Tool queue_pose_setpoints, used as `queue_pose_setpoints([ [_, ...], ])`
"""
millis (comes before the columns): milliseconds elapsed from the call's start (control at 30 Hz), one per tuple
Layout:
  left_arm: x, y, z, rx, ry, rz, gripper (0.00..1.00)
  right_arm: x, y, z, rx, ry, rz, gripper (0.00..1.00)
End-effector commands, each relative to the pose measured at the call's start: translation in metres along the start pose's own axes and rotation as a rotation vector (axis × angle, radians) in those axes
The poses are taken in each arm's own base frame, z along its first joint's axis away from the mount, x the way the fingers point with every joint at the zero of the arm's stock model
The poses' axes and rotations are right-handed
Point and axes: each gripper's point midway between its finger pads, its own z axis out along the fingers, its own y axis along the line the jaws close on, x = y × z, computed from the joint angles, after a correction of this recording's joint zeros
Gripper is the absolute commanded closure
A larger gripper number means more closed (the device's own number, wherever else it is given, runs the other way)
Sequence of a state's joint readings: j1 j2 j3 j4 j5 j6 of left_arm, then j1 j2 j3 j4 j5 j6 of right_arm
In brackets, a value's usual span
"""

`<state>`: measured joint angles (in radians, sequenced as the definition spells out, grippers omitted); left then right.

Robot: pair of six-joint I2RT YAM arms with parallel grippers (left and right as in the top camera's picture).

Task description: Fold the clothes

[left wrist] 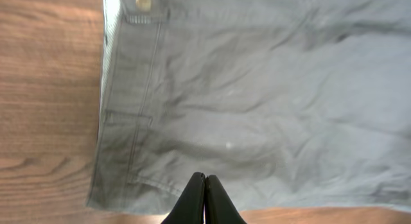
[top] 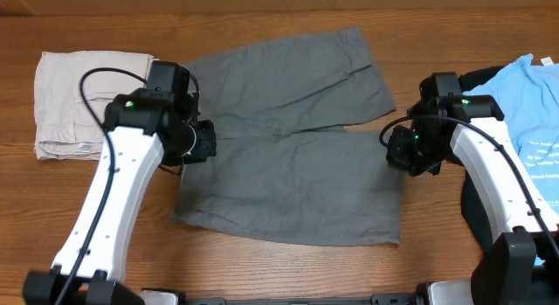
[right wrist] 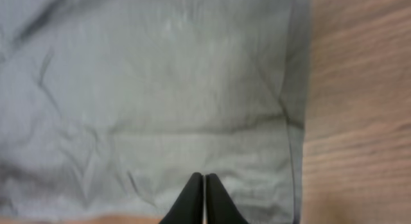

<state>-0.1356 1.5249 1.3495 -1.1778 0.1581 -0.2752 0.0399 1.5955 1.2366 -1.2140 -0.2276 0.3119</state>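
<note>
Grey shorts [top: 293,156] lie spread flat on the wooden table, one leg angled toward the back right. My left gripper [top: 199,141] hovers at their left waistband edge, shut with no cloth between its fingers. In the left wrist view the gripper [left wrist: 205,177] sits over the shorts [left wrist: 257,102] close to their near edge, and a waistband button [left wrist: 144,1] shows at the top. My right gripper [top: 397,148] is at the shorts' right edge, also shut and empty. In the right wrist view the gripper [right wrist: 203,176] is above the shorts [right wrist: 167,89] near their hem.
Folded beige shorts [top: 79,100] sit at the far left. A light-blue printed T-shirt [top: 537,113] lies over a black garment [top: 472,209] at the right edge. Bare wood [top: 279,270] runs along the front, between the two arm bases.
</note>
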Motion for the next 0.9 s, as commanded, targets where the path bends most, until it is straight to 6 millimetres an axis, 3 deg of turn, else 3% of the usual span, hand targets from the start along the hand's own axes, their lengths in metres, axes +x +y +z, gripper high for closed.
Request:
queue_pose_setpoints([
  [0, -0.004, -0.004, 0.000, 0.024, -0.014, -0.050, 0.96, -0.022, -0.006, 0.001, 0.049, -0.071, -0.017, 0.96],
  [133, 0.002, -0.002, 0.021, 0.023, 0.023, -0.061, 0.96, -0.035, -0.005, 0.017, 0.049, -0.070, -0.032, 0.96],
  [467, 0.048, 0.017, 0.089, -0.026, 0.235, -0.093, 0.96, -0.068, -0.016, 0.071, 0.106, -0.070, -0.029, 0.96],
  [667, 0.072, 0.030, 0.111, -0.064, 0.310, -0.106, 0.96, -0.087, -0.017, 0.075, 0.118, -0.139, -0.039, 0.96],
  [867, 0.093, 0.041, 0.130, -0.080, 0.333, -0.121, 0.96, -0.093, -0.017, 0.078, 0.114, -0.171, -0.044, 0.96],
])
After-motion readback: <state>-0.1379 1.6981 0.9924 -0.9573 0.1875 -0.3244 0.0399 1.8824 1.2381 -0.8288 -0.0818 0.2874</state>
